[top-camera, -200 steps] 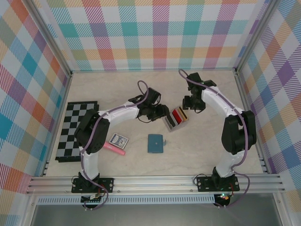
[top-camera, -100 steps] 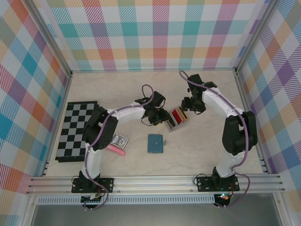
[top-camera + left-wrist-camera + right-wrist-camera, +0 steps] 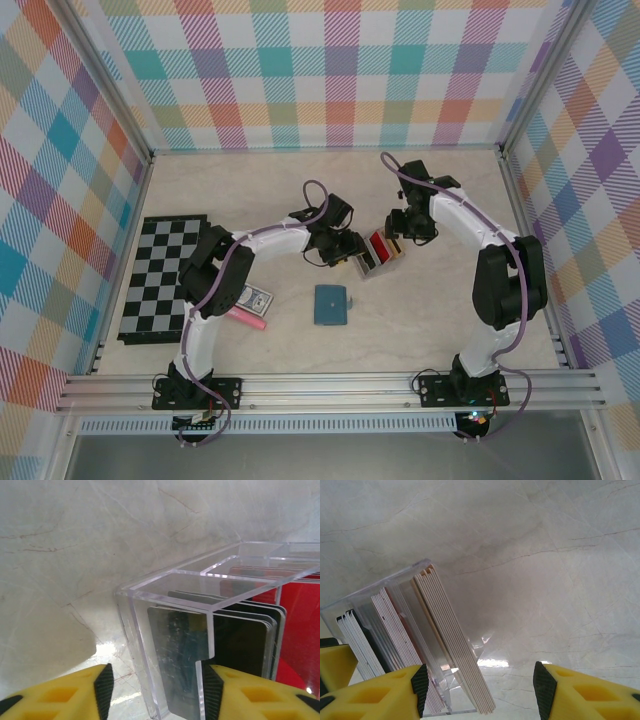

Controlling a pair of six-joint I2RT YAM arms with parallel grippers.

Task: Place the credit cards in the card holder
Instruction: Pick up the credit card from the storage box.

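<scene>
1. Left hand: partly open, with nothing clamped. One end of a clear rack stands between its yellow fingers. Bare tabletop shows between the left pad and the rack wall. The right pad lies just beside the notched end wall; whether they touch cannot be told.

2. Right hand: open wide, holding nothing. The opposite corner of the rack sits just inside its left finger. A broad stretch of bare tabletop separates the rack from its right finger.

3. Credit cards: all stand on edge inside the clear rack, grouped in its compartments.
   - In the left wrist view, a grey card is nearest, black cards stand behind it and red ones lie beyond.
   - In the right wrist view, the card edges lean to one side. A tan stack is at the end nearest the hand, then a pink-edged group, then a black group.

4. Rack position: mid-tabletop, directly between the two hands, which close in on it from opposite ends.

5. Card holder: lies flat on the tabletop, nearer the arm bases than the rack. It is apart from the cards and from both hands.

6. Other items, all left of the card holder:
   - A blue-and-white playing-card box.
   - A pink stick, just beside the box on its near side.
   - A chequered board, at the left edge.
</scene>
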